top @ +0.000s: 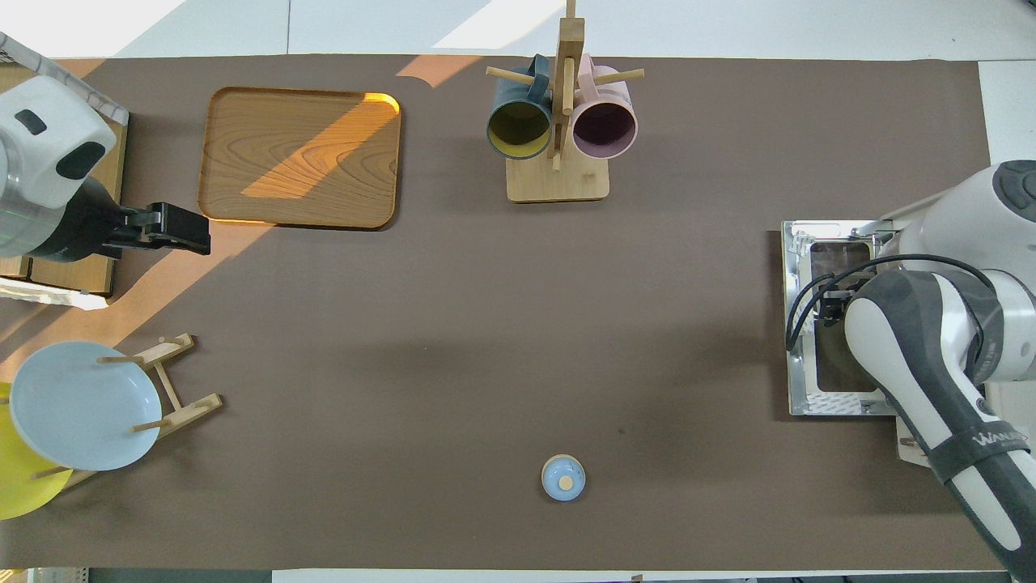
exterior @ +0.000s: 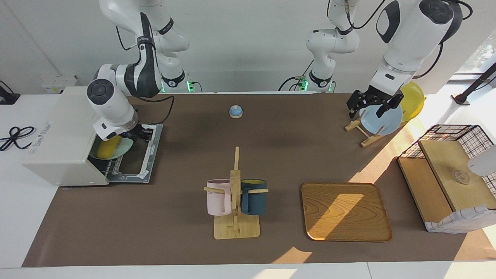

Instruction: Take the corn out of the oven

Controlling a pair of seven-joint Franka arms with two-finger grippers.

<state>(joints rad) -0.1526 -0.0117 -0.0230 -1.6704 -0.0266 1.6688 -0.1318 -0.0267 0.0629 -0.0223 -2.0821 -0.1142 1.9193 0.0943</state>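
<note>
Standing open, the oven [exterior: 62, 135] has its glass door [exterior: 135, 159] dropped flat toward the table's middle, so that part looks done. The corn [exterior: 107, 148] lies on a pale green plate [exterior: 120, 149] on the wire rack, just inside the mouth; it is not out yet. The right gripper [exterior: 137, 135] hangs over the middle of the door's glass, the cob just past its fingertips, deeper in and apparently untouched. Whether those fingers are spread or pressed together I cannot tell. The left gripper [exterior: 370, 104] waits high between the wooden tray and the plate rack [exterior: 362, 131], fingers spread and empty. Left, by my reckoning: grasp the cob, draw it clear, set it down.
</note>
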